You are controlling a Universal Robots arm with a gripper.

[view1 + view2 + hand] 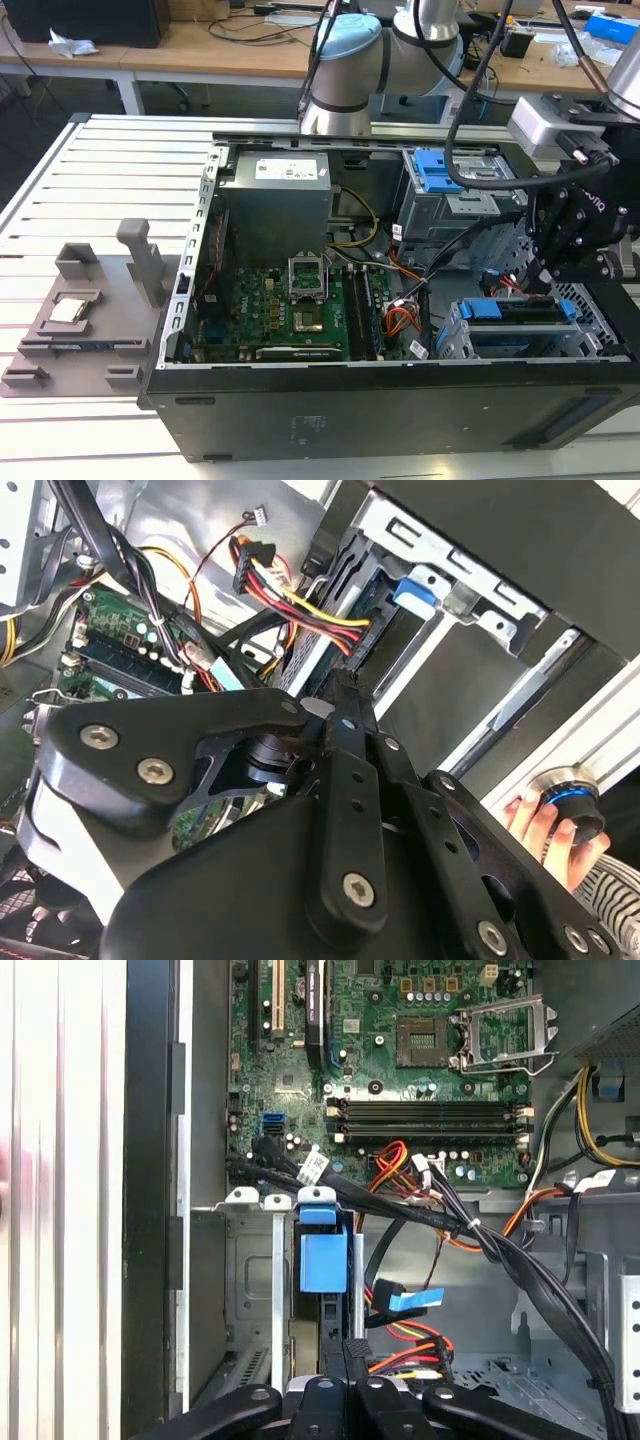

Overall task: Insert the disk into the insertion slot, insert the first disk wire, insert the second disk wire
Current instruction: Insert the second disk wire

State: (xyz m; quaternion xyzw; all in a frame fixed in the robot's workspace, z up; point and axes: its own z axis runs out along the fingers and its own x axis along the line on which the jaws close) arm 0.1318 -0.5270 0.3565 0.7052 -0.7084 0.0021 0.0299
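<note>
The disk [520,312], framed by its blue carrier [322,1255], sits inside the silver insertion slot [462,340] at the case's front on the exterior view's right. My gripper [545,285] hangs just above the disk's rear edge. In both wrist views its fingers [345,1355] stand pressed together. A red, yellow and black disk wire [300,610] runs to a black plug right at the fingertips [345,685], which are shut beside it. A second wire with a blue plug [405,1300] hangs loose beside the cage.
The taller grey bay box with a blue latch [440,180] stands behind the cage. Black cable bundles [480,1240] cross between the motherboard [290,310] and the cage. A person's hand [540,820] holds a knob outside the case. A grey fixture [80,320] lies on the table.
</note>
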